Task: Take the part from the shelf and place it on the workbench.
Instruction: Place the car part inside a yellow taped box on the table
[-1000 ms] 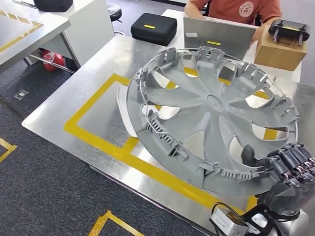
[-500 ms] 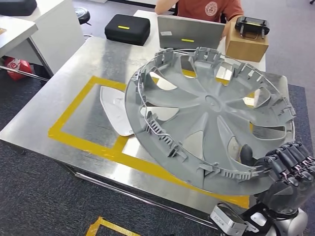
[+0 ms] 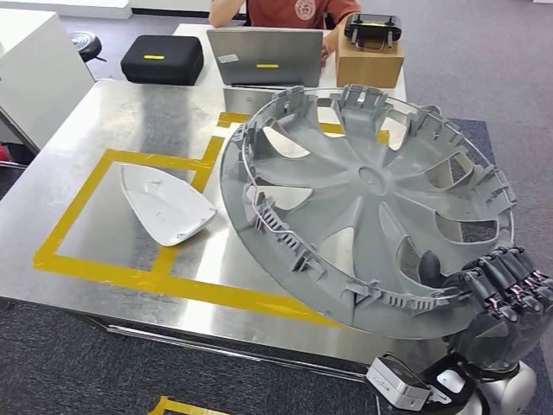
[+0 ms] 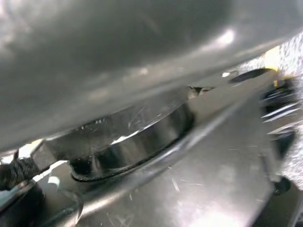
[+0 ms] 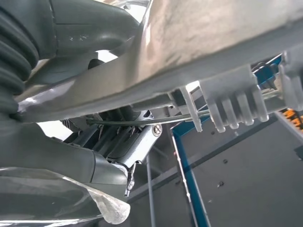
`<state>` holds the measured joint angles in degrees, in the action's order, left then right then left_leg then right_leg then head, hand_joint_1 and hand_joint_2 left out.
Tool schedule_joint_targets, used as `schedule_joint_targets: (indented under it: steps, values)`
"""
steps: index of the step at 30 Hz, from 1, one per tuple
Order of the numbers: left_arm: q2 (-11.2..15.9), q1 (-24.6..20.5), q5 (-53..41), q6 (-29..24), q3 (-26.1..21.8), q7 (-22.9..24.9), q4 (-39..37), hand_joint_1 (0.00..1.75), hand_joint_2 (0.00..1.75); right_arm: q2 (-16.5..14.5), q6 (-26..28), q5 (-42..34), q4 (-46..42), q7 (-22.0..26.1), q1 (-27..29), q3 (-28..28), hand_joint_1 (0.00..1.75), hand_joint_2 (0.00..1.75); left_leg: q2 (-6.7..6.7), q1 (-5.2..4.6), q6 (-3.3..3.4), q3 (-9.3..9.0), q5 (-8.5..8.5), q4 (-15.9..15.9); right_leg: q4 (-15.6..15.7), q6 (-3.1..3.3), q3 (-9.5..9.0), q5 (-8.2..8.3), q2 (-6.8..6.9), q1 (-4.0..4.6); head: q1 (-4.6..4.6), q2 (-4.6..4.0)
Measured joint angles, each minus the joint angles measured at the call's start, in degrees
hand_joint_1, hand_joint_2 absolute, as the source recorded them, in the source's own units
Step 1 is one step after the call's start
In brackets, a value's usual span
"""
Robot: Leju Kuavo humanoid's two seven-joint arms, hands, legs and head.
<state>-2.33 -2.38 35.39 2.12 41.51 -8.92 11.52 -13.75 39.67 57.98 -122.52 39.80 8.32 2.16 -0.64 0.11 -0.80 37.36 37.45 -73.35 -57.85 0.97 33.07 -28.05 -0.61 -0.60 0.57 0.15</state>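
Wheel cover (image 3: 365,203) is gripped at its near rim by the right hand (image 3: 502,298) and held tilted above the workbench (image 3: 130,112), beside the small white part (image 3: 164,203). Setting down is left. The left hand's state cannot be told.

My right hand (image 3: 498,298) holds the hubcap (image 3: 365,203) over the workbench's (image 3: 85,121) right half; a shell (image 3: 164,205) lies to its left, laptop (image 3: 264,56) and box (image 3: 368,60) behind.

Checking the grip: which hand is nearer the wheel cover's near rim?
Right. The right hand grips the wheel cover at its near rim; where the left hand sits can't be told.
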Motion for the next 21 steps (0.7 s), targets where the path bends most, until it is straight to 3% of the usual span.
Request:
schedule_joint_targets:
  steps: [1, 2, 3, 5, 7, 9, 10, 13, 14, 16, 21]
  values:
    - [-0.01, 0.10, 0.00, 0.00, 0.00, 0.00, 0.00, 0.00, 0.00, 0.00, 0.00, 0.08, 0.04, 0.00, 0.02, 0.00, 1.75, 1.75, 0.05, 0.00, 0.03, 0.59, 0.14, -1.40, -0.01, 0.04, 0.07, 0.08, -0.44, 0.03, 0.00, -0.01]
    - [-0.01, 0.17, -0.01, 0.00, 0.00, 0.00, 0.00, 0.00, 0.00, 0.00, 0.00, 0.17, 0.08, 0.00, 0.05, 0.00, 1.75, 1.75, 0.09, 0.00, 0.13, 0.30, -0.74, -0.84, -0.01, 0.03, 0.09, 0.14, -0.83, 0.06, -0.01, 0.00]
    - [-0.01, 0.15, -0.01, 0.00, 0.00, 0.00, 0.01, 0.00, 0.00, 0.00, 0.00, 0.26, 0.09, 0.00, 0.08, 0.00, 1.75, 1.75, 0.17, -0.01, 0.32, -0.76, -2.40, 1.44, -0.02, -0.02, 0.08, 0.21, -1.22, 0.08, -0.01, -0.01]
    - [0.04, -0.01, -0.03, -0.01, 0.00, 0.00, 0.01, 0.00, 0.00, 0.00, 0.00, 0.38, 0.10, 0.00, 0.12, 0.00, 1.75, 1.75, 0.99, -0.08, 1.05, -4.45, -6.47, 9.39, -0.02, -0.21, 0.04, 0.34, -1.92, 0.11, 0.00, -0.01]
    - [0.14, -0.22, -0.04, -0.04, 0.01, -0.01, 0.02, 0.00, 0.00, 0.00, 0.00, 0.41, 0.10, 0.00, 0.07, 0.00, 1.75, 1.75, 2.06, -0.24, 1.66, -6.91, -8.28, 15.13, -0.13, -0.68, 0.30, 0.54, -2.34, 0.14, 0.04, -0.01]
    - [0.16, -0.30, -0.06, -0.08, 0.01, -0.02, 0.05, 0.00, 0.00, 0.00, 0.00, 0.46, 0.10, 0.00, 0.07, 0.01, 1.75, 1.75, 2.33, -0.45, 1.84, -7.08, -8.40, 16.20, -0.01, -1.40, 0.63, 0.88, -2.60, 0.02, 0.04, 0.00]
    - [0.16, -0.31, -0.07, -0.08, 0.01, -0.03, 0.08, 0.00, 0.00, 0.00, 0.00, 0.55, 0.10, 0.00, 0.10, 0.02, 1.75, 1.75, 2.28, -0.46, 1.63, -7.01, -8.62, 16.45, 0.18, -1.42, 0.67, 0.91, -2.63, -0.02, 0.06, 0.00]
    - [0.20, -0.48, -0.07, -0.09, 0.00, -0.09, 0.15, 0.00, 0.00, 0.00, 0.00, 0.81, 0.11, 0.00, 0.05, 0.07, 1.75, 1.75, 2.21, -0.37, 1.00, -6.85, -9.22, 17.24, 0.76, -0.16, 0.71, 1.24, -2.56, 0.04, 0.26, 0.00]
    - [0.19, -0.55, -0.07, -0.09, 0.00, -0.10, 0.17, 0.00, 0.00, 0.00, 0.00, 0.86, 0.11, 0.00, 0.01, 0.09, 1.75, 1.75, 2.21, -0.43, 1.09, -6.76, -9.28, 17.20, 0.90, -0.07, 0.74, 1.49, -2.54, 0.00, 0.31, 0.01]
    - [0.10, -0.60, -0.07, -0.04, 0.00, -0.11, 0.25, 0.00, 0.00, 0.00, 0.00, 1.02, 0.12, 0.00, 0.01, 0.13, 1.75, 1.75, 2.21, -0.53, 1.35, -6.66, -9.37, 17.08, 1.09, -0.68, 0.70, 1.72, -2.56, -0.10, 0.37, 0.00]
    - [0.10, -0.64, -0.07, 0.06, -0.02, -0.11, 0.31, 0.00, 0.00, 0.00, 0.00, 1.38, 0.12, 0.00, 0.02, 0.27, 1.75, 1.75, 2.21, -0.73, 1.73, -6.45, -9.50, 16.91, 1.32, -1.54, 0.71, 2.06, -2.55, -0.31, 0.37, 0.01]
